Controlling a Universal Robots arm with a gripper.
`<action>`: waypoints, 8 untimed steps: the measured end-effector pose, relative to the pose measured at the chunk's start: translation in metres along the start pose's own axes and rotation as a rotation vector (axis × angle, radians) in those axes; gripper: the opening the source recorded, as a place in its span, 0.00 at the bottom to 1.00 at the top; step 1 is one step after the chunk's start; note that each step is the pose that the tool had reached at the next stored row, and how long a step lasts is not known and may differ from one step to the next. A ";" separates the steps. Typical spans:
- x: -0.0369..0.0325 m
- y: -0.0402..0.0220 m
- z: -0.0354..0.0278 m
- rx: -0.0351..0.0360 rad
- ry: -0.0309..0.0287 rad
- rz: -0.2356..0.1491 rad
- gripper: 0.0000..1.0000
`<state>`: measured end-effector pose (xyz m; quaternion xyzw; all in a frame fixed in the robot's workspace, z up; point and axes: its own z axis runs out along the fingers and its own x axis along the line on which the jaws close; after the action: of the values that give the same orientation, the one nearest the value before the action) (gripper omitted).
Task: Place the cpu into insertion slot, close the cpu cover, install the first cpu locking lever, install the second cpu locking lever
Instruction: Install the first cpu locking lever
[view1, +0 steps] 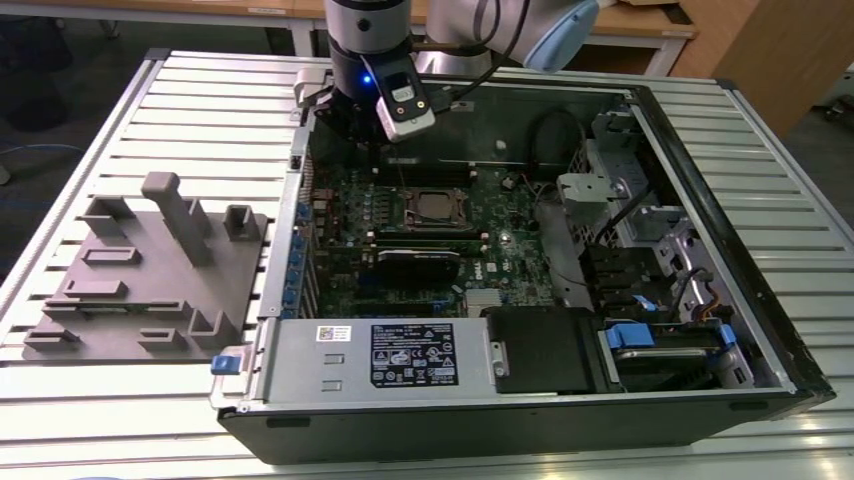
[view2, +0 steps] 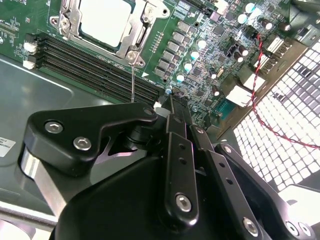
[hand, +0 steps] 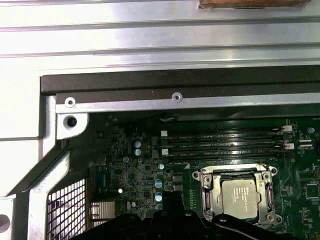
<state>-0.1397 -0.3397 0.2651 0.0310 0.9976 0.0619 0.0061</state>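
Tool (view2: 170, 101) first: closed, tips pressed together with nothing seen between them, hanging low over the green board (view2: 220, 30) in both wrist views. Just beside the tips, a thin metal rod (view2: 132, 80) standing up off the board, rooted at a corner of the insertion slot (view2: 65, 22); read as a locking lever not yet folded down. Past the dark memory slots (view2: 90, 62), the cpu (view2: 107, 20) seated in the slot, with the cpu cover (view2: 141, 25) lying flat around it, silver top showing through the window. At mid-frame in the exterior view, the same slot, with the tool above it and toward the exterior view's left.

Judged to be the lever step. Best done by meeting the rod near its free end with the closed tips, pushing rather than pinching, and sweeping it down along the slot's rim without springing the cover. Likely trouble: sliding off so thin a rod onto the capacitors (view2: 187, 65) crowded nearby.

Tight toward the exterior view's left, with the case wall (view1: 284, 240) close to the arm (view1: 367, 40). More room toward the exterior view's right, as far as the black cable loop (view1: 554, 130). Farthest out, a grey fixture block (view1: 147, 260) on the slatted desk (view1: 747, 130), well apart from the work.
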 end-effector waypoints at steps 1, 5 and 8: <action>0.0000 0.0000 0.0001 -0.0001 0.0000 0.000 0.10; 0.0000 -0.0001 0.0006 -0.0002 -0.0001 0.000 0.10; 0.0000 -0.0001 0.0012 -0.0001 -0.0001 0.000 0.10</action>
<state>-0.1397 -0.3397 0.2639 0.0310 0.9976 0.0620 0.0062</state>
